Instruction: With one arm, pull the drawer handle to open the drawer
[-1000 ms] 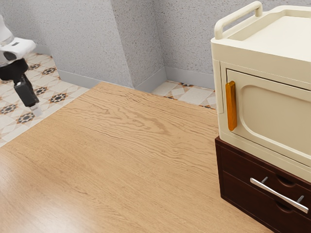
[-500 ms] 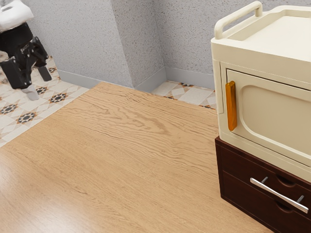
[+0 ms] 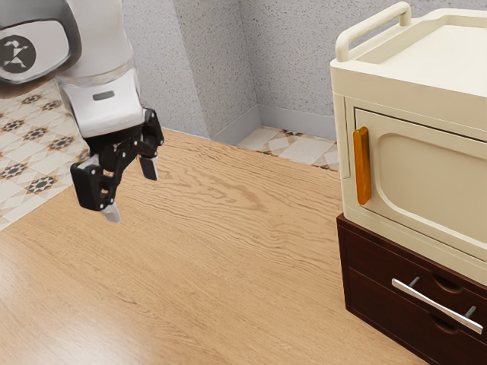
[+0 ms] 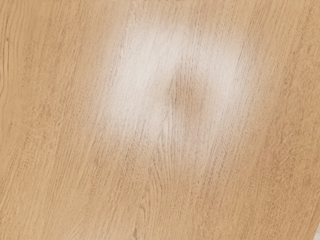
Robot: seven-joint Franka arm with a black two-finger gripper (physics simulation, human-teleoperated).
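Hand (image 3: 131, 191) above the tabletop (image 3: 228, 258), its 2 fingers spread apart. Silver handle (image 3: 437, 306) on the dark drawers (image 3: 369, 258): well apart from the hand, toward the exterior view's right and lower there. Cream cabinet (image 3: 411, 91) on top of the drawers, also well away from the hand. Pale glare on woodgrain beneath the hand.

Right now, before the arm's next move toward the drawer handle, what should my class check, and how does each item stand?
1. Pincer open: ok.
2. Nothing held between its fingers: ok.
3. Pincer at the silver handle: not ok, it is above the wooden table, well short.
4. Handle's front unobstructed: ok.
5. Drawer shut before pulling: ok.
6. Drawer slides freely: cannot tell.
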